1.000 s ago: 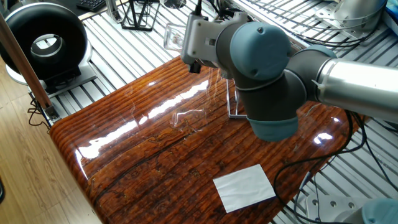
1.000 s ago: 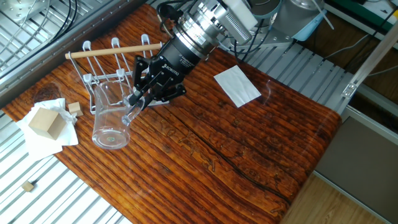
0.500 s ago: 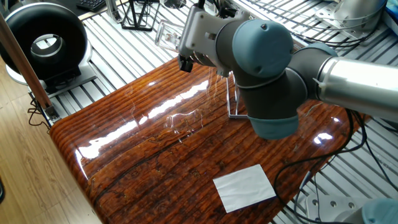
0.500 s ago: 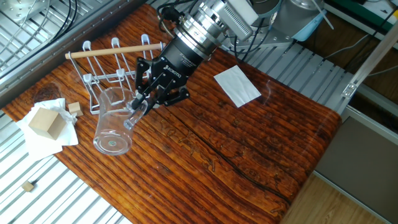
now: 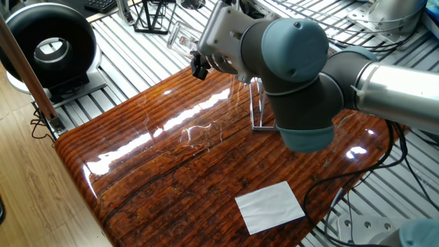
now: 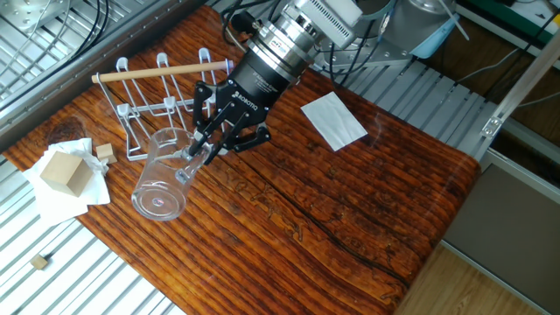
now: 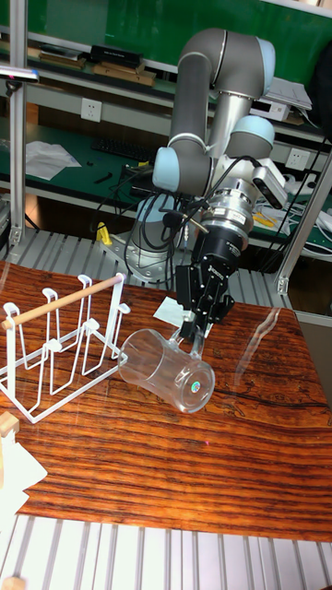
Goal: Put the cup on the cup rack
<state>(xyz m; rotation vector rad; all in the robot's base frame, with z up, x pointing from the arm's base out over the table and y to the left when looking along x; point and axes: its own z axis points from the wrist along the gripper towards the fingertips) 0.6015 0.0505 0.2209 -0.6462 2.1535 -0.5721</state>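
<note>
1 tilted cup [image 7: 166,371] in tool [image 7: 192,337]

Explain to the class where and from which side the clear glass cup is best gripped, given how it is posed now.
Grip the cup by its handle, one finger on each side, coming from the handle side. It lies tilted almost on its side, thick base pointing away, so the thin handle probably suits narrow fingers better than the wide body. The end effector already holds it by the handle.

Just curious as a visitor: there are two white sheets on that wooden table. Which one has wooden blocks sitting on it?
The crumpled white sheet at the table's end beside the cup rack; a wooden block rests on it. The flat white sheet past the gripper carries nothing.
</note>
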